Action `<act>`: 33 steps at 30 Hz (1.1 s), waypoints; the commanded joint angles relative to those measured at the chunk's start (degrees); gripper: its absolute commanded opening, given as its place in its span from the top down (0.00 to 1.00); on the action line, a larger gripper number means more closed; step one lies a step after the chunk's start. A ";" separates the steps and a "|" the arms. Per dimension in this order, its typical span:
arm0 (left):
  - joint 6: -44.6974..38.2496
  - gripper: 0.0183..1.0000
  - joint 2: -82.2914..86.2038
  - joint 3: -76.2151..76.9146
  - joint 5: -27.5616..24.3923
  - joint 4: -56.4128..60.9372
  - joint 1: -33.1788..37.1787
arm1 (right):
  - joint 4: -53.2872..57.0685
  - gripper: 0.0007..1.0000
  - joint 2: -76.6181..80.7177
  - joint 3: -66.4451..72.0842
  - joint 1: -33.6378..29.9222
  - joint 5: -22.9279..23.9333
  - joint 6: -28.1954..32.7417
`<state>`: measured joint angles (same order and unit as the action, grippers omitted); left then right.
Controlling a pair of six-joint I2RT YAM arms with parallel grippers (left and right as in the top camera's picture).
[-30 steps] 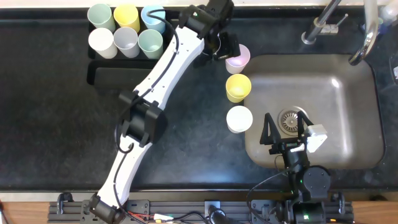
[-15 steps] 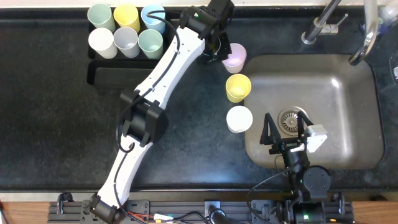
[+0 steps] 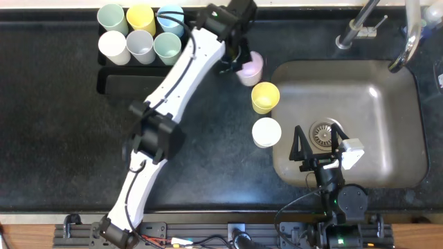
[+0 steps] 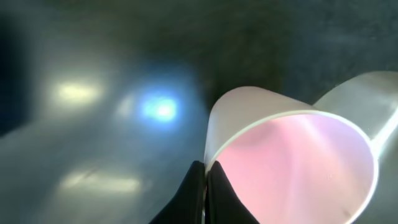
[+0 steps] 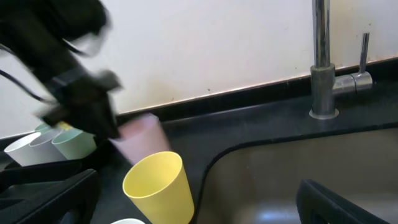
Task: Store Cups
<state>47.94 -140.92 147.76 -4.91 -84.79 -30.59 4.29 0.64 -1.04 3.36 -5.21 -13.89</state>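
Left pincer (image 4: 205,171) clamped on rim of pale pink plastic cup (image 3: 250,67), tilted, just beside steel sink (image 3: 387,76). Right pincer (image 3: 318,146) over sink, fingers spread apart.

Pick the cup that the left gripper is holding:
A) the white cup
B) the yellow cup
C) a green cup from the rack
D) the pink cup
D: the left gripper is pinched on the rim of the pink cup, while the yellow cup and the white cup stand apart from it.
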 commanded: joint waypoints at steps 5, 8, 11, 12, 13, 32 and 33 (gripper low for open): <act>0.59 0.98 33.35 -8.96 18.43 -8.39 6.95 | -0.37 0.00 -0.39 0.76 -0.37 -0.31 -0.28; 0.57 0.98 43.01 -23.28 17.03 -5.77 14.69 | -0.37 0.00 -0.39 0.76 -0.37 -0.31 -0.28; 0.59 0.98 53.86 -44.61 11.65 4.81 26.64 | -0.37 0.00 -0.39 0.76 -0.37 -0.31 -0.28; 0.52 0.98 56.24 -49.75 9.46 8.31 29.83 | -0.37 0.00 -0.39 0.76 -0.37 -0.31 -0.28; 0.52 0.98 57.77 -53.44 7.91 10.58 32.33 | -0.37 0.00 -0.39 0.76 -0.37 -0.31 -0.28; 0.17 0.98 46.71 -59.89 -1.05 21.11 44.09 | -0.37 0.00 -0.39 0.76 -0.37 -0.31 -0.28; 0.20 0.98 46.12 -59.56 -1.07 21.14 44.09 | -0.37 0.00 -0.39 0.76 -0.37 -0.31 -0.28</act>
<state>48.07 -93.43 86.37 -3.97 -63.75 12.99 4.29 0.64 -1.04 3.36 -5.37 -13.91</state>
